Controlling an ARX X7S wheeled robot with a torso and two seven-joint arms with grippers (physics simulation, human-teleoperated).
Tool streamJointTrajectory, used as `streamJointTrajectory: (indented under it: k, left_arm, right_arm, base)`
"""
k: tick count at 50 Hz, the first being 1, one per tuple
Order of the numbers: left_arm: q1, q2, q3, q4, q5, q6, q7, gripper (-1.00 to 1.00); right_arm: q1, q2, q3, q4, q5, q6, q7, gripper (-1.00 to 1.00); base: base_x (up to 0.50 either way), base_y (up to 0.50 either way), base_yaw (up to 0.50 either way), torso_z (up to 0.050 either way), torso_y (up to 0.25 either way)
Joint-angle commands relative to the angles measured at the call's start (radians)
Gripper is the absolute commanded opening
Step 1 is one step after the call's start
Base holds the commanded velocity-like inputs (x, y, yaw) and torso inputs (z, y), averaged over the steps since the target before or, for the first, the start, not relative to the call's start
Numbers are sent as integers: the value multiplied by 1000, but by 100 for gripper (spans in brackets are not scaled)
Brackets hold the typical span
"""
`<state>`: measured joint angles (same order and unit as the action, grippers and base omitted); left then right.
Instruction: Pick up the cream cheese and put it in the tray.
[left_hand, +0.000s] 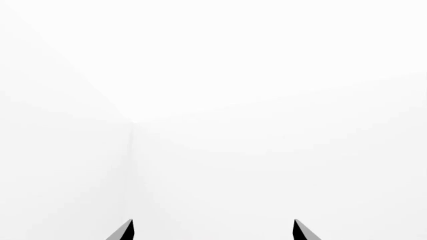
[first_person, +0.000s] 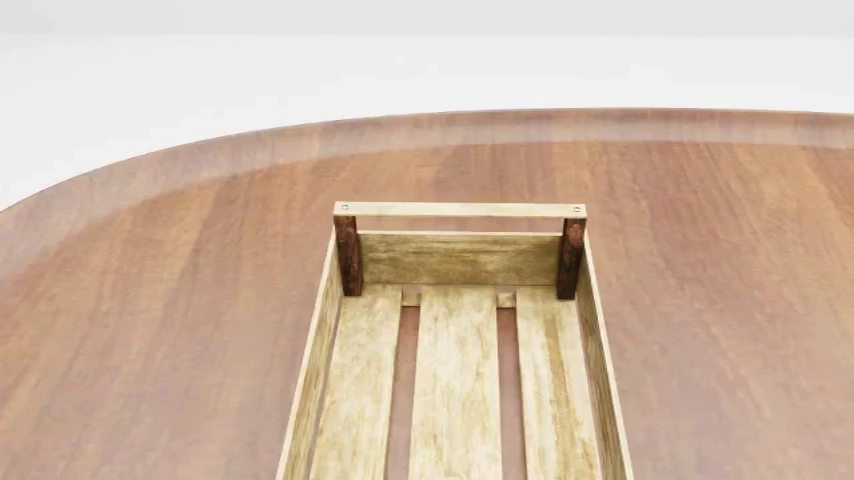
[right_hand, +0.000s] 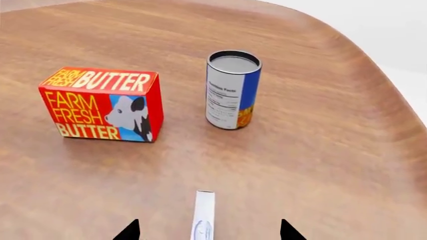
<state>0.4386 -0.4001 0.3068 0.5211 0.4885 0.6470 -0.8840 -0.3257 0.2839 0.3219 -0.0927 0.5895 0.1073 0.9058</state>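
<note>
White cream cheese (right_hand: 203, 216) shows edge-on, cut off below.

Cut off at the frame edges

My head view lost the tray's (first_person: 461, 380) near end; the cream cheese (right_hand: 203, 215) ran off the right wrist view.

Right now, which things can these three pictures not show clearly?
- Long light-wood slatted tray: near end cut off by the head view's bottom edge.
- Small white-and-blue cream cheese box: seen edge-on in the right wrist view, lower part cut off, label unreadable.
- Left claw, right claw: only fingertips show, spread apart.
</note>
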Motion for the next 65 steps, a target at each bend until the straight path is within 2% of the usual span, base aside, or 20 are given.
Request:
streamJointTrajectory:
  k: [1, 65]
  left_arm:
    - [-4, -1, 4, -3, 1, -3, -2, 100]
    - [-3, -17, 11, 4, 4, -10, -23, 100]
  right_arm:
    - [22, -1, -6, 45, 1, -5, -13, 100]
    - [117, -1, -28, 241, 2, -26, -59, 100]
  base:
    - [0, 0, 0, 0, 0]
    - [0, 0, 0, 0, 0]
